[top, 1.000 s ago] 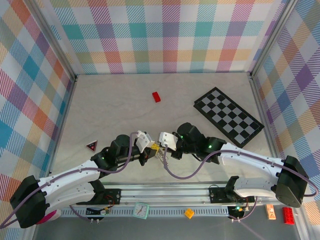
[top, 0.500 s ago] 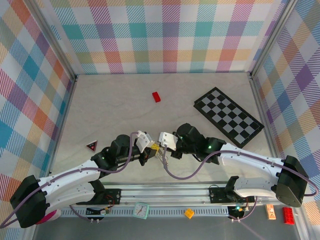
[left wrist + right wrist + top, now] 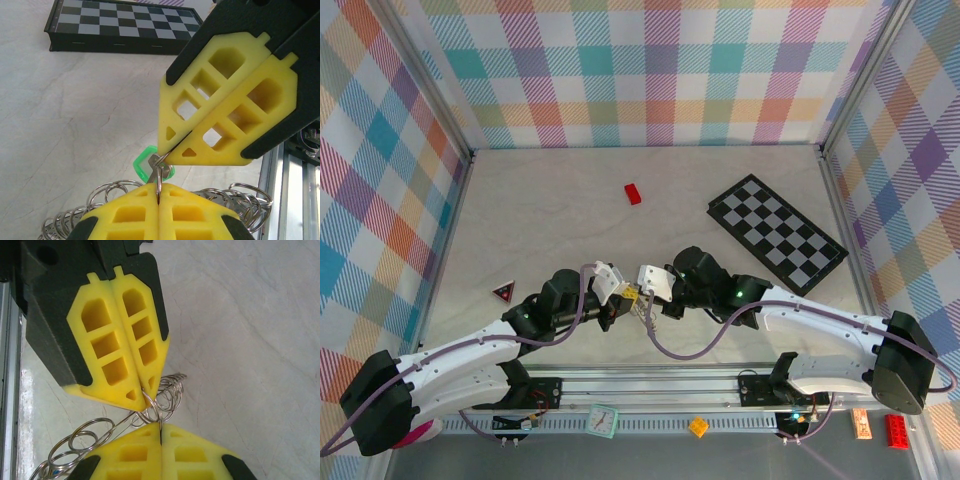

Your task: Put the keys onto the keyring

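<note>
My left gripper (image 3: 627, 300) and right gripper (image 3: 643, 303) meet tip to tip over the near middle of the table. In the left wrist view my left gripper (image 3: 159, 186) is shut on a thin wire loop of the keyring (image 3: 106, 192), a chain of small silvery rings. My right gripper (image 3: 164, 154) comes in from the upper right, shut on a small ring just above it. The green-headed key (image 3: 144, 165) sits right behind that meeting point. I cannot tell whether it is threaded on. In the right wrist view my right gripper (image 3: 160, 426) and left gripper (image 3: 145, 392) both pinch keyring (image 3: 170, 389) loops.
A black-and-white chequered board (image 3: 777, 233) lies at the right rear and also shows in the left wrist view (image 3: 120, 25). A small red brick (image 3: 634, 193) sits at the centre rear. A dark red triangle (image 3: 503, 292) lies at the left. The metal rail (image 3: 650, 385) runs along the near edge.
</note>
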Controlling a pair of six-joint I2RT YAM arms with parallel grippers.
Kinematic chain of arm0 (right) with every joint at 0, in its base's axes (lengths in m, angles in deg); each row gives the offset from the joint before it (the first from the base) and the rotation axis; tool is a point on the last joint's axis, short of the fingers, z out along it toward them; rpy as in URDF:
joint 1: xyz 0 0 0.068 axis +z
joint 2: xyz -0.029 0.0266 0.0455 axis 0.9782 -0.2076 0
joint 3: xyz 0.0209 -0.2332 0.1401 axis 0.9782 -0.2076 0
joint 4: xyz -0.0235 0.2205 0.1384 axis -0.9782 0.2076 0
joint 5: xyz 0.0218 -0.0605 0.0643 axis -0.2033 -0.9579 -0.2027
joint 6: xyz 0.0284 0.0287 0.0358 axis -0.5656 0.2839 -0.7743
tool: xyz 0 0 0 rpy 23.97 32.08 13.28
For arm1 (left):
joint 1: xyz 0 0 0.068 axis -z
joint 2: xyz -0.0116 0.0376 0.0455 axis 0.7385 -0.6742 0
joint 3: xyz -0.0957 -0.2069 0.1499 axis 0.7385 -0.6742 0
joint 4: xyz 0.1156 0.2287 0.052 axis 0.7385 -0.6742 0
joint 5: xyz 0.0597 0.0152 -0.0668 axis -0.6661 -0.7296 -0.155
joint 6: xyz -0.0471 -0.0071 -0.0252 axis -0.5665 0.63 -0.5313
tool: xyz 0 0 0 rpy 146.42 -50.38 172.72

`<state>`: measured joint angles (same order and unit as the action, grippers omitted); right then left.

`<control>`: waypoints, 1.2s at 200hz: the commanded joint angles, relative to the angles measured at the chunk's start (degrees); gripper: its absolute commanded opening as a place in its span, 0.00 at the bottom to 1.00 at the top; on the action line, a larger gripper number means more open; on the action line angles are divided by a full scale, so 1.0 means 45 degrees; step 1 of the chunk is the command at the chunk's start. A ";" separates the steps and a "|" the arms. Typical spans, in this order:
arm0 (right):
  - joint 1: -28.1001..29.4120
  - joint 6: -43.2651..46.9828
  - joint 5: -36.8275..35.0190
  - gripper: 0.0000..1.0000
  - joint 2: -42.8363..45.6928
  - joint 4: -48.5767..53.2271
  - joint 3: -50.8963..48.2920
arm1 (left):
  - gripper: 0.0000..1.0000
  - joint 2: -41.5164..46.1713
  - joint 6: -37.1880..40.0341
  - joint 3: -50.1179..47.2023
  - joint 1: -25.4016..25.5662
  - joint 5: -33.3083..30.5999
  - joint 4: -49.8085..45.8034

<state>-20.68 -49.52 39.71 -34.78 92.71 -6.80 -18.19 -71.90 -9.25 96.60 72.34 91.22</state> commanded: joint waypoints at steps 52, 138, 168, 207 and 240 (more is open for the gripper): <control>0.0109 0.0150 -0.0489 0.00 0.0139 0.0098 0.0145 | 0.00 0.0025 -0.0094 0.0577 0.0065 -0.0179 0.0422; 0.0142 0.0074 0.0280 0.00 0.0202 0.0032 0.0089 | 0.00 -0.0007 -0.0100 0.0577 0.0060 -0.0161 0.0461; 0.0136 0.0088 0.0443 0.00 0.0159 0.0145 0.0109 | 0.00 -0.0006 -0.0105 0.0577 0.0054 -0.0171 0.0480; 0.0148 0.0073 0.0598 0.00 0.0090 0.0209 0.0118 | 0.00 -0.0011 -0.0102 0.0577 0.0070 -0.0141 0.0537; 0.0149 0.0053 -0.0361 0.00 -0.0031 0.0127 0.0178 | 0.00 0.0013 -0.0100 0.0577 0.0061 -0.0122 0.0502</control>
<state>-20.55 -49.52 40.17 -34.78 93.46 -6.80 -18.47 -71.90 -9.22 96.60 71.69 91.35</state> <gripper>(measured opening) 0.046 0.042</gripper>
